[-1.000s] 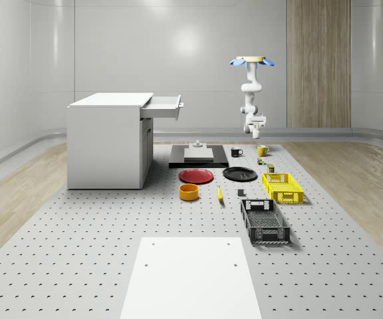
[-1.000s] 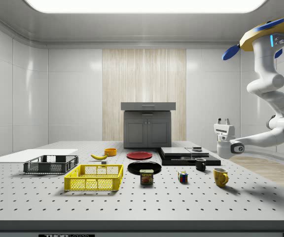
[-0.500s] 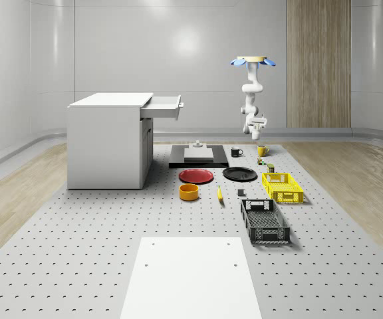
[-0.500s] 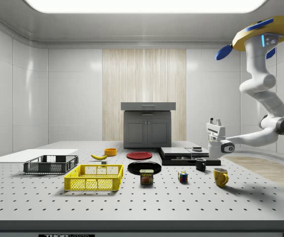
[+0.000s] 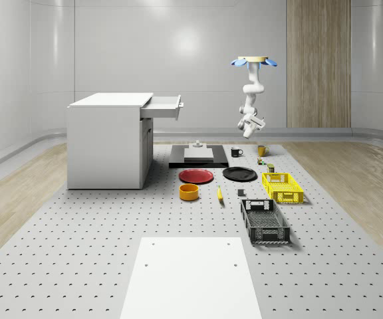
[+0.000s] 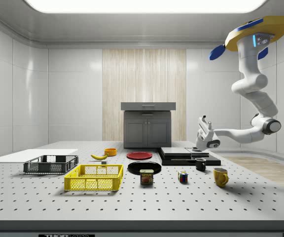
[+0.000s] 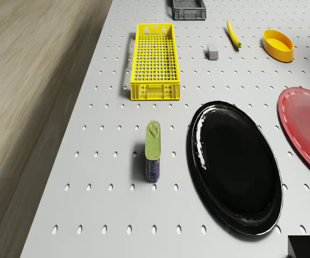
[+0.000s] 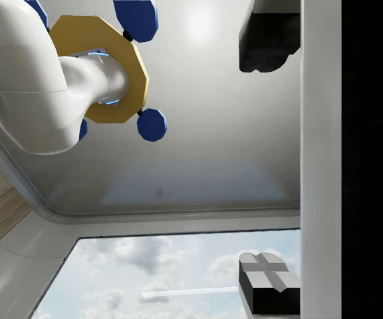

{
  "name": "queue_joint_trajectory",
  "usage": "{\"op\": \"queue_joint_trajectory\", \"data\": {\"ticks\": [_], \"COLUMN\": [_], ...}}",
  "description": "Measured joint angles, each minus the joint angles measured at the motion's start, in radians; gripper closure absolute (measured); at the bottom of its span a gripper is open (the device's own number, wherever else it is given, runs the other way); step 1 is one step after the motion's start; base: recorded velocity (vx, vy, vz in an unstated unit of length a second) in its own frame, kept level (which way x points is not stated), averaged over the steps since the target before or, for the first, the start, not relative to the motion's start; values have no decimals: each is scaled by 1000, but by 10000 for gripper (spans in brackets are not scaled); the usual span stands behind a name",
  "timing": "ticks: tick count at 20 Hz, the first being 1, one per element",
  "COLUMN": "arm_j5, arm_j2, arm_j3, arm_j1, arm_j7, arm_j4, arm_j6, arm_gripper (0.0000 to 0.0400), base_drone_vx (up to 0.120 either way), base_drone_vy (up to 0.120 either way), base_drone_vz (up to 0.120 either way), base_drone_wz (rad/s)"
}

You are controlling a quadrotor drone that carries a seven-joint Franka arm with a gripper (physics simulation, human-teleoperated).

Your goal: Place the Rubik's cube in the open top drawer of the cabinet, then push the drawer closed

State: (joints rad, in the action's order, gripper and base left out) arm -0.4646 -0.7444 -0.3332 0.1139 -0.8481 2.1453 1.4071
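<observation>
Rubik's cube point(image 6: 183, 177) sits on table point(image 6: 191, 202) between can point(image 6: 146, 177) and yellow mug point(image 6: 221, 177). We hover high above, gripper point(image 6: 201, 126) tilted upward, fingers apart, empty. Cube likely light, rigid, smooth; we'd pinch opposite flat faces.

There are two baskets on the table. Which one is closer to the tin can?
The yellow plastic basket. It sits right beside the small tin can, while the dark grey basket is farther off, beyond the yellow one.
</observation>
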Motion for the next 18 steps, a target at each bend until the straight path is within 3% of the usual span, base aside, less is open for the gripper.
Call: {"op": "queue_joint_trajectory", "data": {"ticks": [3,8,13,18], "arm_j5": [-259,-815,-1255,-1447], "arm_j2": [-25,-93,-162,-221], "arm_j3": [-169,-482,-705,-824], "arm_j1": [63,237,500,717], "arm_j7": [-50,-217,-435,-583], "arm_j4": [109,418,650,727], "arm_j6": [13,10,-88,-189], "arm_gripper": [0,0,0,0], "base_drone_vx": [40,0,0,80], "base_drone_vy": [0,0,0,0], "base_drone_vz": [-120,-120,-120,-120], "base_drone_wz": [0,0,0,0]}}
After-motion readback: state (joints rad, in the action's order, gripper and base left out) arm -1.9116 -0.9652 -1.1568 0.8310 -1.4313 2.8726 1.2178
